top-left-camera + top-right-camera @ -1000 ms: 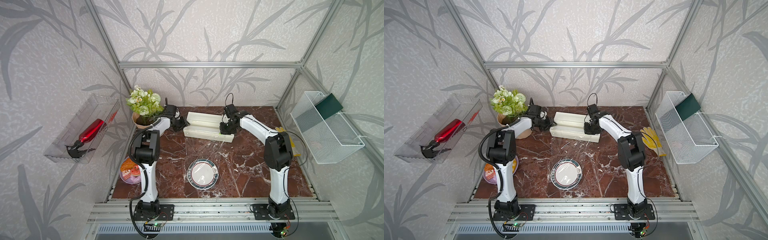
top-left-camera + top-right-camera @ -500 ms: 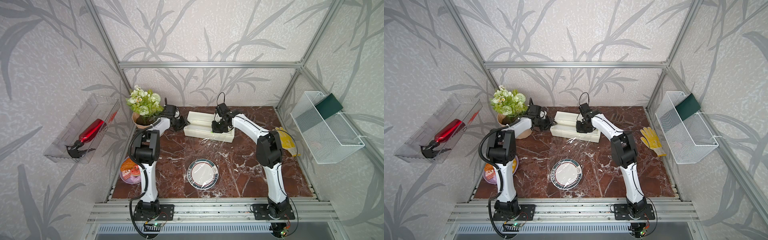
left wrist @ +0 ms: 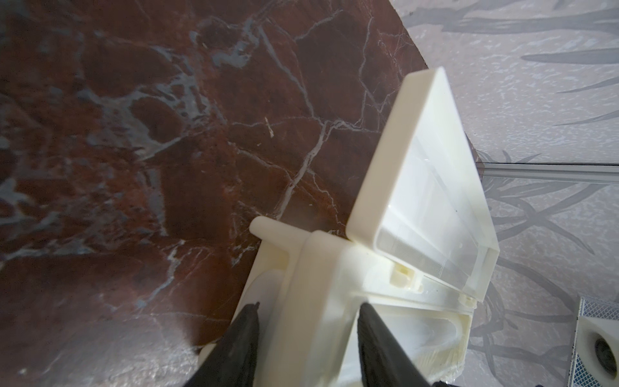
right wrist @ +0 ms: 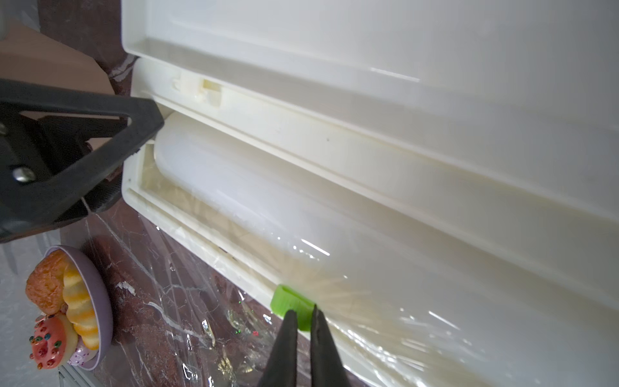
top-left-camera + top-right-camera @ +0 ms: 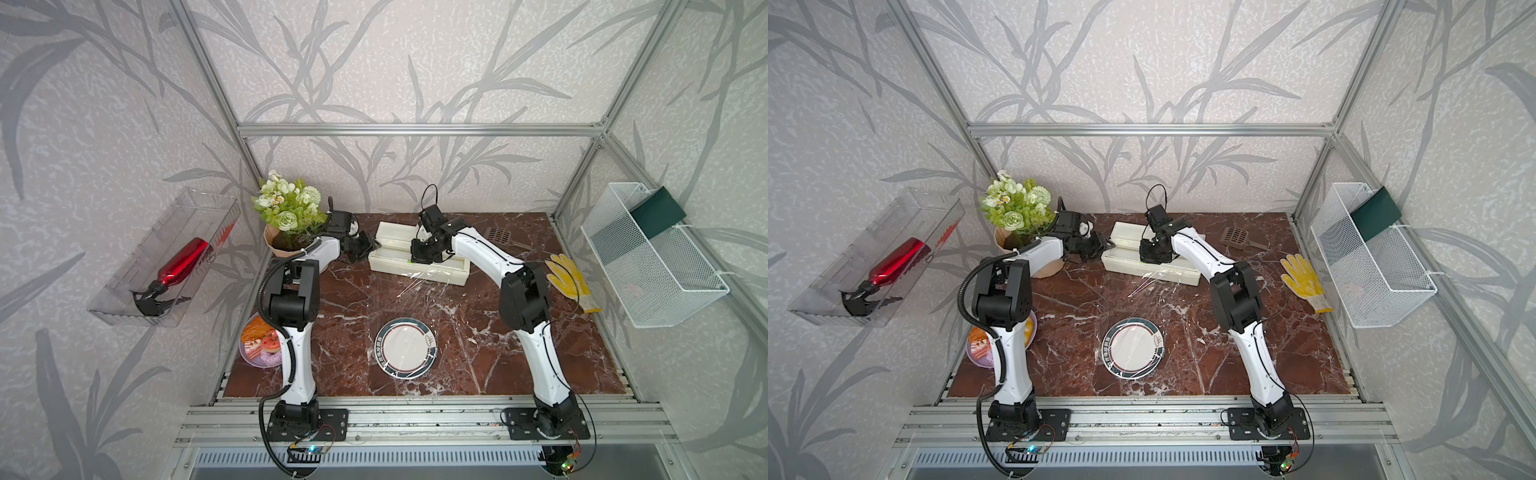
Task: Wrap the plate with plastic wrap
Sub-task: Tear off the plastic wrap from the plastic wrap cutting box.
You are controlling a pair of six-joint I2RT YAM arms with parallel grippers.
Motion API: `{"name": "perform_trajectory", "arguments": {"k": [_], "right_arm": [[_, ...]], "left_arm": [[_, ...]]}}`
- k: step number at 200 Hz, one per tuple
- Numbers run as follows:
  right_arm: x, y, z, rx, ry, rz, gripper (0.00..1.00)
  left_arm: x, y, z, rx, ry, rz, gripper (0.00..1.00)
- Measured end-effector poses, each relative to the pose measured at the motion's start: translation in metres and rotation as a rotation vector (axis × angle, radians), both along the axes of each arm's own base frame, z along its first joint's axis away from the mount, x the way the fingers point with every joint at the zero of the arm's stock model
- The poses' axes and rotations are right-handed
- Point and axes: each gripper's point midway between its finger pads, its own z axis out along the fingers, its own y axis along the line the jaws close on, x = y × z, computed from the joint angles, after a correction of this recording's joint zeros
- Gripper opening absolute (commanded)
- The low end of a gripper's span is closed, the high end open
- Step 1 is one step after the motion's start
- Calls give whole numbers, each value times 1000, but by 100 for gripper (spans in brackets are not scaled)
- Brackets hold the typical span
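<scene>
While the left tool (image 3: 311, 307) clamps the box (image 5: 383, 264), the right tool (image 4: 303, 313) pinches its green slider (image 4: 284, 300) beside the plastic wrap (image 4: 194, 311)

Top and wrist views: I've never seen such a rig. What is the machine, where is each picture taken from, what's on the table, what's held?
Two white robot arms stand on a rail in front of the table, each ending in a two-fingered gripper. Both top views look down on the whole scene; each wrist view looks out from one arm's wrist. On the table lie the plate, a cream dispenser box, plastic wrap drawn from it over the plate, a purple plate of toy food, a flower pot and a yellow glove. The left gripper clamps the box's end. The right gripper is shut right at the box's green slider.
</scene>
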Motion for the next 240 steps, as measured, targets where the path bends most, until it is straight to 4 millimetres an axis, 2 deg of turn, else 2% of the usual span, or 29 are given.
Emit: {"name": "perform_trajectory", "arguments": {"k": [61,170,240], "right_arm": [[5,34,0,78,-10,-1,11],[13,77,1,172,1,-5,12],[18,92,1,223,16,-13,12]], "left_arm": [[-1,-3,2,-27,4,-3,48],[0,-8,3,-70,2,6,48],[1,-9,3,-86,4,13,48]]}}
